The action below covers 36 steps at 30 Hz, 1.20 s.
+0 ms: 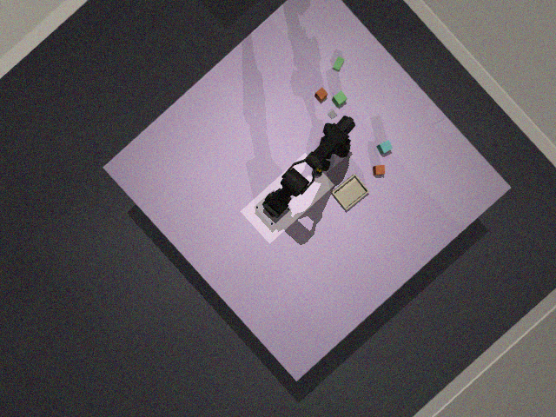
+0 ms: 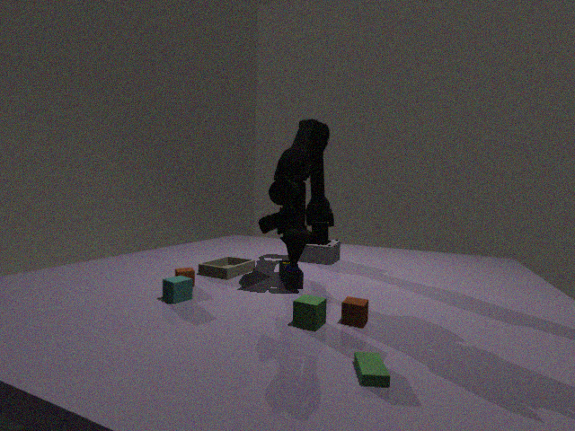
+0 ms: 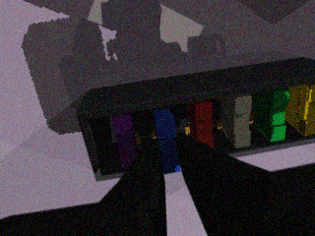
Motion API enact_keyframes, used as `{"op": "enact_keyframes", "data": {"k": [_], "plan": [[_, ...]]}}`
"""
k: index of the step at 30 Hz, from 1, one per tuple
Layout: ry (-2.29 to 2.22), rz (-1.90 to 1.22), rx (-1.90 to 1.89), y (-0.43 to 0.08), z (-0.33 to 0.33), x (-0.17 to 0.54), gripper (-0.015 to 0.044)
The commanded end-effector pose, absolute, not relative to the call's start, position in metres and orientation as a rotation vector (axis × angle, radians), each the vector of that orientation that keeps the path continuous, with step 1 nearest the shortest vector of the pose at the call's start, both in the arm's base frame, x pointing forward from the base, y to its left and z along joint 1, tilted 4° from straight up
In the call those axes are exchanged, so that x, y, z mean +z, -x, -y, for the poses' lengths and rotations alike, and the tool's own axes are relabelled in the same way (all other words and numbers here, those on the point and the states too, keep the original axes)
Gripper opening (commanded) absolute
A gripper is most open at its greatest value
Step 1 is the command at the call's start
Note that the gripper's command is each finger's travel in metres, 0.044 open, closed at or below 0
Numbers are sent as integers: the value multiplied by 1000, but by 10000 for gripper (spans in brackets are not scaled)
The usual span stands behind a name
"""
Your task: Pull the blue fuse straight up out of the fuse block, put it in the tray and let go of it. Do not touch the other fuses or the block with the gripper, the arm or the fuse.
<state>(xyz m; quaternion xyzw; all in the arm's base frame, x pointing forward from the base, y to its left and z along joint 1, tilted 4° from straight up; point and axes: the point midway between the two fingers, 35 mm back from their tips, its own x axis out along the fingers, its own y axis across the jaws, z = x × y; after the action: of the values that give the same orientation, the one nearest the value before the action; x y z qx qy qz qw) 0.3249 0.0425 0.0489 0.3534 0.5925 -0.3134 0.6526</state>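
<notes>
The lilac surface [image 1: 224,148] carried everything, with the dark arm [image 2: 299,185] bent steeply down over its middle. Just beside the arm's base lay the tan tray [image 1: 350,192], low-walled and with nothing in it, and a few green, orange and teal blocks sat scattered nearer the exterior camera. In the wrist view the dark fuse block [image 3: 197,93] ran across the frame, with a row of upright fuses: purple at the left, then the blue fuse [image 3: 166,138], then red, grey, green and yellow to the right. The fingers were clamped on the blue fuse, one on each side of it, and it appeared to be drawn up out of its slot, between the purple fuse [image 3: 124,140] and the red fuse [image 3: 202,123]. The step in hand looked like the lift already under way; the next move would call for going on straight up before crossing to the tray, since both neighbours stood close and any sideways drift could brush them or the block.
</notes>
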Motion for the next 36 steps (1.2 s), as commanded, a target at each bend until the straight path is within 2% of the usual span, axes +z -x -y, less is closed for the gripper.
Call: {"op": "enact_keyframes", "data": {"k": [1, 36], "plan": [[-800, -1342, -712, -325, -42, 51, 0], [-799, -1340, -713, -323, -42, 68, 0]]}}
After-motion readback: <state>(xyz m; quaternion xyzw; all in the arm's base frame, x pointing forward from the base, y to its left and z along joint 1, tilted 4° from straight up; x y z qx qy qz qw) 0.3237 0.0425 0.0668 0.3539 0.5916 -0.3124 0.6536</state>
